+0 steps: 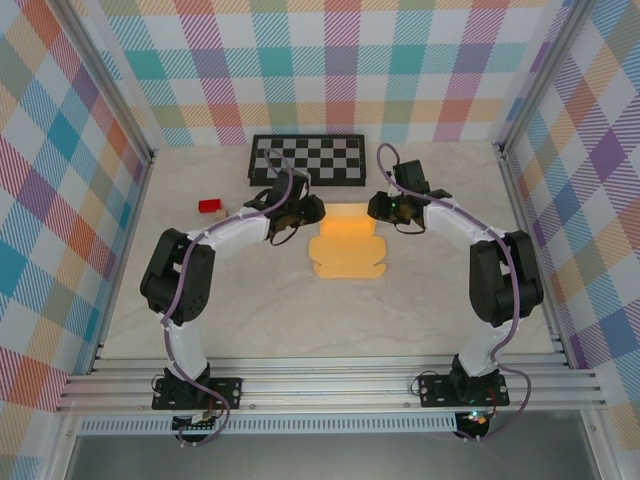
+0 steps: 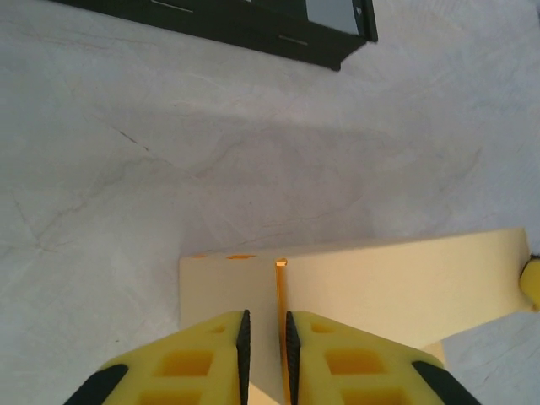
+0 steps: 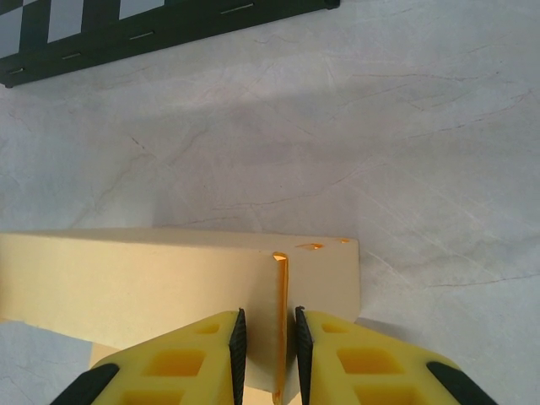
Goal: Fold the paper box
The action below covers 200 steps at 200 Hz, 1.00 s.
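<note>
Folding partly done: the paper box (image 1: 347, 247) sits mid-way on the counter (image 1: 250, 320), far wall raised. The left fingers (image 2: 211, 359) and right fingers (image 3: 194, 359) each stand slightly open around a thin upright flap edge (one per far corner); the near flaps lie flat, unfolded.

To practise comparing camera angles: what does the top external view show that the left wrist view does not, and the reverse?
Top external adds the red block and the whole notched outline of the paper box. Left wrist adds a close look: the left hand, its yellow fingers parted around an upright, orange-edged flap. Both share the paper box, the checkerboard and the pale table.
</note>
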Each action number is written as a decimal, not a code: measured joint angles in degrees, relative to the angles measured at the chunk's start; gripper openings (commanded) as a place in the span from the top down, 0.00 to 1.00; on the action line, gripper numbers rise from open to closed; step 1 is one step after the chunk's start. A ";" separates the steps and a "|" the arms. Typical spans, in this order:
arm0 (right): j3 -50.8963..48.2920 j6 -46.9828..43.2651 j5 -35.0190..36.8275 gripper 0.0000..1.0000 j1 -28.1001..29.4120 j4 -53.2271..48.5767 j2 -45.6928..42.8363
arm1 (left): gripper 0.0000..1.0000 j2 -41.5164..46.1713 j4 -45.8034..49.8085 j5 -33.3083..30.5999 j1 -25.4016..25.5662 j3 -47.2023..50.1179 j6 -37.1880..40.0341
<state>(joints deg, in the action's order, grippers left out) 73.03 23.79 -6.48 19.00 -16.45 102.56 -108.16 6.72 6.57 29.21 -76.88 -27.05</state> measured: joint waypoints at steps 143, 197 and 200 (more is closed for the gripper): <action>7.76 -6.60 2.47 0.62 0.11 -11.10 -0.79 | 0.61 12.24 6.86 1.49 -3.06 6.47 16.92; 0.44 -7.30 3.45 0.62 0.11 -13.53 -11.43 | 0.63 7.76 11.32 1.46 -1.86 -7.74 19.82; -0.79 -7.15 3.45 0.62 0.11 -13.53 -12.50 | 0.63 7.15 11.67 1.44 -1.53 -8.92 20.24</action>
<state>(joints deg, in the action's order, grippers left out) 72.25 16.64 -3.03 19.11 -29.98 90.06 -101.01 18.39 8.01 27.68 -85.80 -6.81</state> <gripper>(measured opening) 0.383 0.372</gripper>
